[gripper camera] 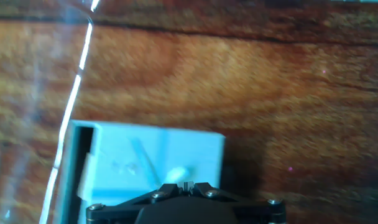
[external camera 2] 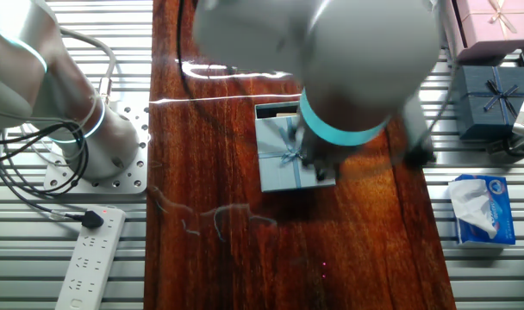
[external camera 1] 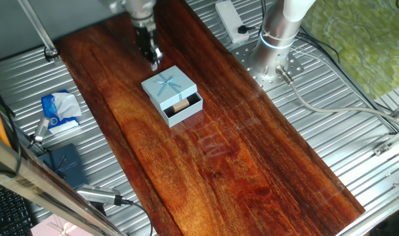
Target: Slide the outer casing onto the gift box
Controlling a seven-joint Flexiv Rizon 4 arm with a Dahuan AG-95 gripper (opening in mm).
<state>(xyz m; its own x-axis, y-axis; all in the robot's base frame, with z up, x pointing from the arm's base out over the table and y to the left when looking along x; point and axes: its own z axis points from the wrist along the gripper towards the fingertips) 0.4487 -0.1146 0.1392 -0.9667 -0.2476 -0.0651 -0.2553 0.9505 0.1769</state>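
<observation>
Pincer (external camera 1: 152, 58), fingers together and empty, moves well above the outer casing's (external camera 1: 168, 87) far edge (gift box (external camera 1: 184, 107) protrudes opposite), over the wooden worktop (external camera 1: 252, 164).

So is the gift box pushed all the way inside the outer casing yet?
No, in the fixed view the gift box sticks out of the outer casing, with its dark lining and small tan piece exposed.
</observation>
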